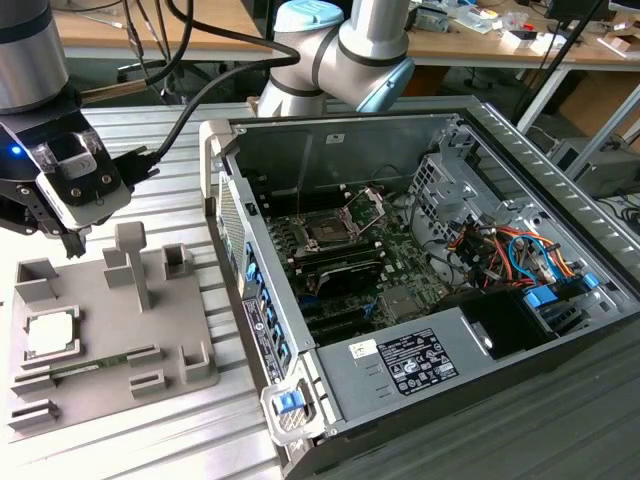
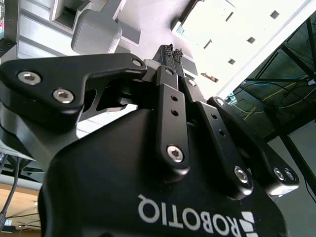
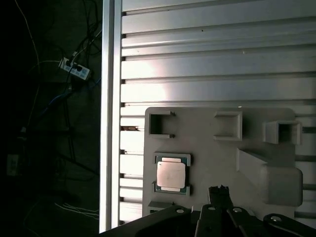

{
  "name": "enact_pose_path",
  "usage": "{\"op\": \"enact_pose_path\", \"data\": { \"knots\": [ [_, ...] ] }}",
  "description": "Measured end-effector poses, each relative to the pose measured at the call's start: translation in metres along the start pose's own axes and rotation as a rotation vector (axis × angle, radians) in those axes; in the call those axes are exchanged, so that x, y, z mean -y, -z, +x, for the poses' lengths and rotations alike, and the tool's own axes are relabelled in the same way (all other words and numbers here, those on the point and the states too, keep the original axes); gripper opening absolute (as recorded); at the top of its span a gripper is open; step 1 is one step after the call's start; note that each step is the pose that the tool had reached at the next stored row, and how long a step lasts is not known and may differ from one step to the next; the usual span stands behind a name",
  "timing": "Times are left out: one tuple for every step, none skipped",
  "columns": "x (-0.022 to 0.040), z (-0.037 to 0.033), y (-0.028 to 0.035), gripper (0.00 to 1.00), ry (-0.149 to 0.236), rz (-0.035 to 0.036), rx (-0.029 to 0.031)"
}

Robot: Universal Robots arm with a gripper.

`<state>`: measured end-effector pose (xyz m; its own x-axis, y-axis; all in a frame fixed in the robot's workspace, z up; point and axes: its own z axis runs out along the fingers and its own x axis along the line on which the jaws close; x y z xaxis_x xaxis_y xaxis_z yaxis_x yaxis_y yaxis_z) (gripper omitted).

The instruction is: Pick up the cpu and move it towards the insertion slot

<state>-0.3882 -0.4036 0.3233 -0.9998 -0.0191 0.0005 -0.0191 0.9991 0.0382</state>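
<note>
The cpu (image 1: pixel 48 335), a small square chip with a pale metal top, lies flat in a recess at the exterior view's left end of the grey tray (image 1: pixel 185 325). In the first wrist view the cpu (image 3: pixel 171 174) sits on the tray (image 3: pixel 207 143), a short way from my fingertips. My gripper (image 1: pixel 72 245) hangs above the tray's back left corner, clear of the chip. Its fingers are shut with nothing between them, as the gripper (image 2: pixel 172 51) and gripper (image 3: pixel 218 189) appear in both wrist views. The insertion slot (image 1: pixel 328 233) lies inside the open computer case, its silver retention plate (image 1: pixel 366 206) hinged up.
A thin green memory stick (image 1: pixel 100 365) lies along the tray's front. Upright grey posts (image 1: pixel 132 262) stand on the tray near my gripper. The computer case wall (image 1: pixel 235 250) rises between tray and slot. Coloured cables (image 1: pixel 500 250) and a black power supply (image 1: pixel 420 360) crowd the case's right side.
</note>
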Motion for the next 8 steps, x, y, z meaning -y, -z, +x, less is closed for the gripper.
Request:
{"op": "enact_pose_path", "data": {
  "knots": [
    [0.0000,0.0000,-0.0005,0.11,0.000,0.0000,0.0001],
    [0.0000,0.0000,-0.0012,0.11,0.000,0.0000,0.0000],
    [0.0001,0.0000,-0.0017,0.11,0.000,0.0000,0.0000],
    [0.0001,0.0000,-0.0021,0.11,0.000,0.0000,0.0000],
    [0.0001,0.0000,-0.0026,0.11,0.000,0.0000,0.0000],
    [0.0001,0.0000,-0.0029,0.11,0.000,0.0000,0.0001],
    [0.0001,0.0000,-0.0035,0.11,0.000,0.0000,0.0000],
    [0.0001,0.0000,-0.0039,0.11,0.000,0.0000,0.0000]
  ]
}}
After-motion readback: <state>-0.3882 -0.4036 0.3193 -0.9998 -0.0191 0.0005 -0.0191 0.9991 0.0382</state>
